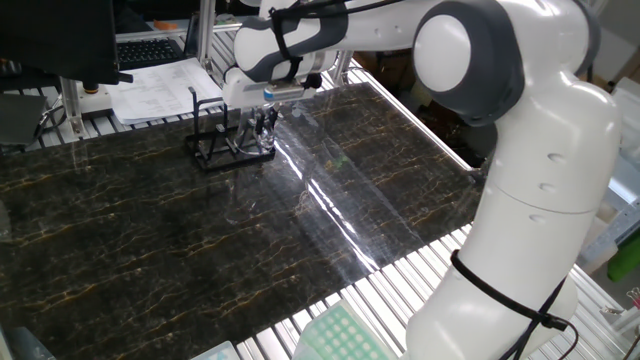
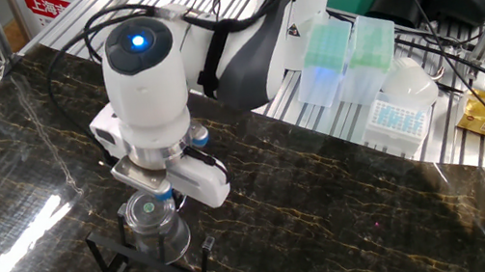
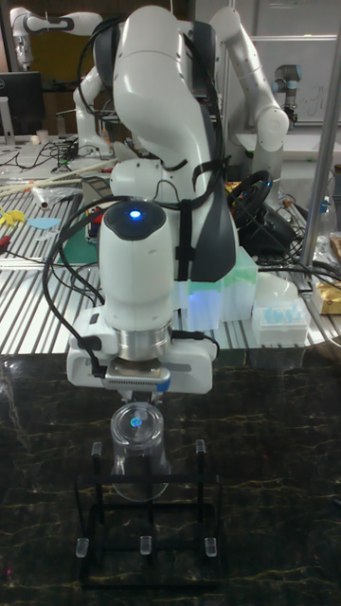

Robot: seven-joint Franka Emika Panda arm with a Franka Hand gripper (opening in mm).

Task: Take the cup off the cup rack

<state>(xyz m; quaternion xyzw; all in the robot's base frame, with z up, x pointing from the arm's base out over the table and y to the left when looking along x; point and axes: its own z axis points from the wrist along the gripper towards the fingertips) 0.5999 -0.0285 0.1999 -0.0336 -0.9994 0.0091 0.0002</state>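
The cup [image 3: 137, 447] — clear glass, so I judge it light, slick and breakable, best pinched gently by the handle at its side — hangs inverted over the rack [image 3: 147, 516], its handle at my gripper [image 3: 138, 398], whose fingers look closed on it — I can't confirm.

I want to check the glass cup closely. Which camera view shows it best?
The tall fixed view shows the cup best: front-on under the claw, above the cup rack. The other fixed view shows it obliquely from above. In one fixed view it is small and hard to make out.
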